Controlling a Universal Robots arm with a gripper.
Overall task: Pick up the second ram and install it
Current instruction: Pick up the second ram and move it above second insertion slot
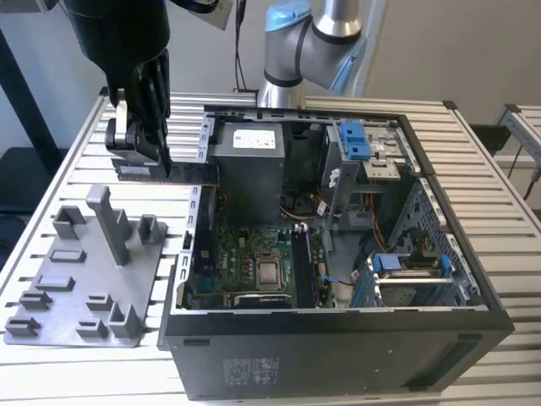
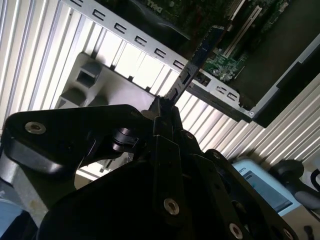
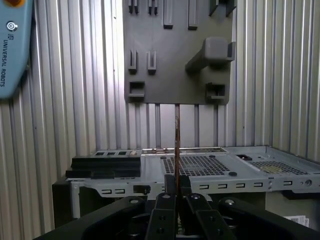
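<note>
Hand (image 1: 139, 162) clenched on the second ram (image 1: 190, 172), holding it level in the air over the open computer case's (image 1: 338, 338) rim. Grey fixture plate (image 1: 84, 279) lies beside the case on the surface (image 1: 507, 220).

The arm (image 1: 325, 34) is silver tubing with pale blue joint caps. Its pincer (image 1: 139, 161) is matt black, its linked fingers (image 2: 165, 165) pinned with silver screws.
</note>
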